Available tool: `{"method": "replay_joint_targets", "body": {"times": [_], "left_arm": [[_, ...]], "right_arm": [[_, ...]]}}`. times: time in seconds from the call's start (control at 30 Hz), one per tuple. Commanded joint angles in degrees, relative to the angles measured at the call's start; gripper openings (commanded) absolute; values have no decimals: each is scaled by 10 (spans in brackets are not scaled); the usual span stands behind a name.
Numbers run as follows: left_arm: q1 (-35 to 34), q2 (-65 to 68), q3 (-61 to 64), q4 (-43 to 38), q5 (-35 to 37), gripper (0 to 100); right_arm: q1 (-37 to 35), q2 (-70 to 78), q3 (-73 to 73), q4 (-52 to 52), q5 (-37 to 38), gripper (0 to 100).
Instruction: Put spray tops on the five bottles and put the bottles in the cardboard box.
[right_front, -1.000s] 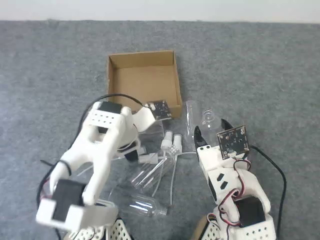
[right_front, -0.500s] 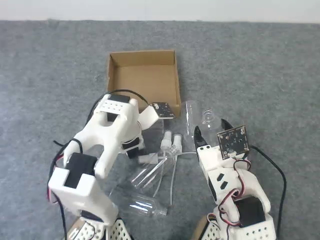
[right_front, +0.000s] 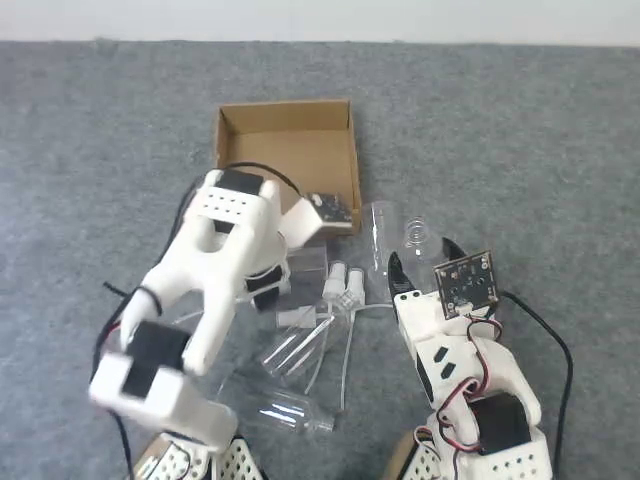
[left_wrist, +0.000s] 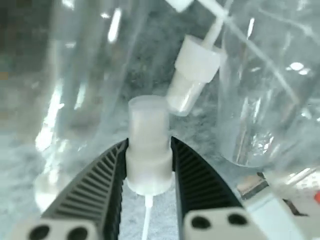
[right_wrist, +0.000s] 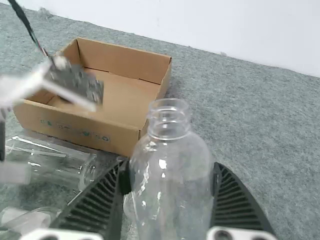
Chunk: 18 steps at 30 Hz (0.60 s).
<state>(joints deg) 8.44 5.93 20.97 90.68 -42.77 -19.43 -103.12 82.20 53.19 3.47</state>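
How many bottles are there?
5: one bottle in the right gripper, one lying beside it, one by the box, one amid the spray tops, one farthest from the box. The left arm may hide more.

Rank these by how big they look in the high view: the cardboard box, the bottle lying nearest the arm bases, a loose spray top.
Largest: cardboard box
Middle: bottle
Smallest: spray top, clearly
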Motion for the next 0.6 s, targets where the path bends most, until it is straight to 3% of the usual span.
{"method": "replay_joint_targets", "body": {"times": [0.0,0.2,0.57], "left_arm": [[-2,-142,0,9,27,13],[-4,-220,22,-13,91,13],[1,-236,22,-68,221,13]], "right_arm": [[3,-8,-9,-15,-5,134],[2,-8,-8,-15,-5,134],[2,-8,-7,-15,-5,135]]}}
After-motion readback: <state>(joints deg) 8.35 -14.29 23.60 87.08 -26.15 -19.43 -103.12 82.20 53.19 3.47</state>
